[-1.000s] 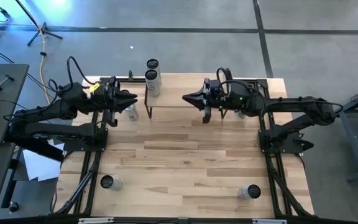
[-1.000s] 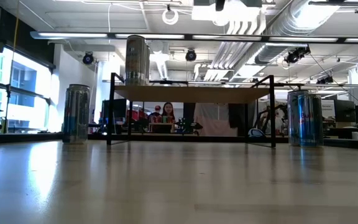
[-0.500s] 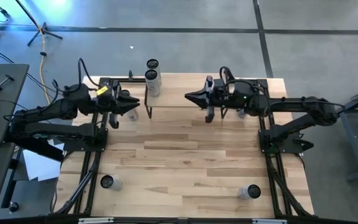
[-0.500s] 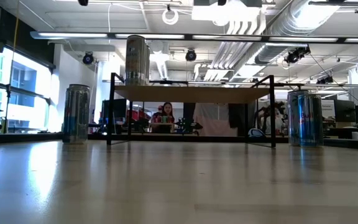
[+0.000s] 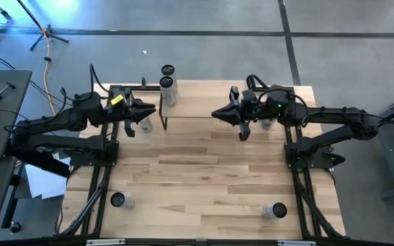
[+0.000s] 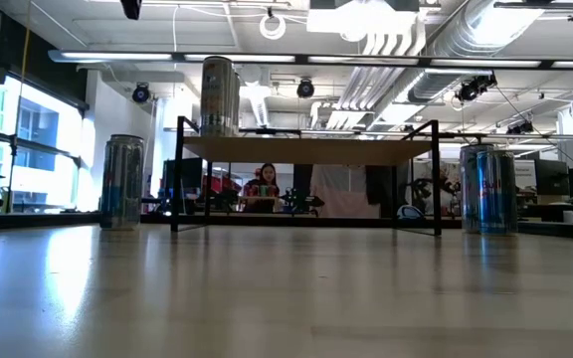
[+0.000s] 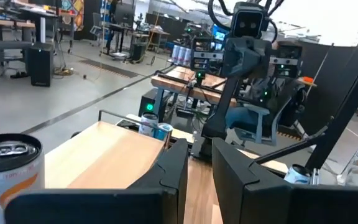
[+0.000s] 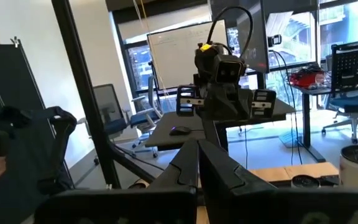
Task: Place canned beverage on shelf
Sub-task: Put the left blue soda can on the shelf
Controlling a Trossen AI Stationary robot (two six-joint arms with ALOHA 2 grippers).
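- The right arm is pulling away from the shelf compared with a second ago: the right gripper is drawing back toward the table's right edge.
- Filling most of the high view, the light-wood table is carrying everything; the shelf is standing along its far edge on thin black legs.
- A tall silver canned beverage is standing upright on the shelf's left end, near the table's far left corner; the orange lettering on it in the left wrist view is too small to read.
- Another can is showing just behind that one on the shelf.
- Single cans are standing near the front left corner and the front right corner; blue and red label colours are showing in the low view, but no brand is legible.
- The left gripper is hovering empty, its fingers parted only by a narrow gap.
- The right gripper is hovering empty with its fingers pressed together.
- A person is sitting in the room behind the table.
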